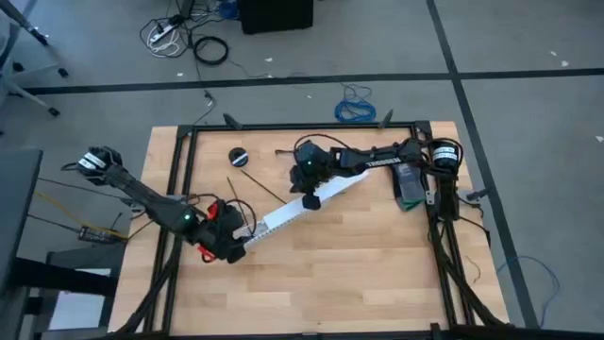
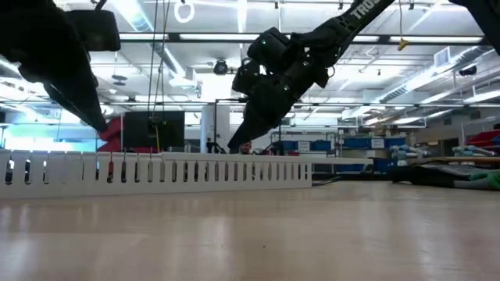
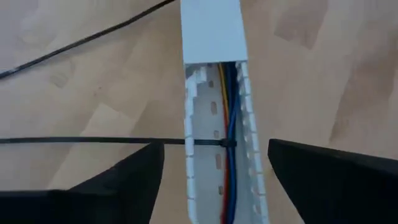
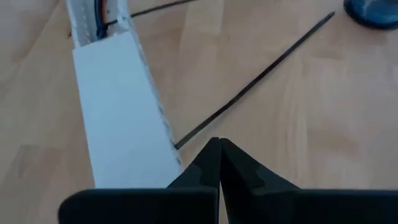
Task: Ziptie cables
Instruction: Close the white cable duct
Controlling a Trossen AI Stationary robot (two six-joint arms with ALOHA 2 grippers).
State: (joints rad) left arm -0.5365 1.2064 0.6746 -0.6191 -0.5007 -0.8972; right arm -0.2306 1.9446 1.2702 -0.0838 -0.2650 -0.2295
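Left gripper point(image 1: 229, 247) over the lower-left end of the white slotted strip point(image 1: 297, 208), fingers point(image 3: 118, 186) spread wide to either side of it, gripping nothing. Cables point(image 3: 229, 118) (yellow, red, blue here) lie inside the strip's open channel; a thin black zip tie point(image 3: 93, 142) crosses it. Right gripper point(image 1: 310, 198) above the strip's lidded part, fingers pressed together, holding nothing. Loose black tie point(image 4: 255, 81) on the table point(image 1: 377, 264) beside it

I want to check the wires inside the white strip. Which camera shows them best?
The left wrist view: the wires run inside the open strip under a zip tie. The right wrist view shows a glimpse; high and low views hide them.
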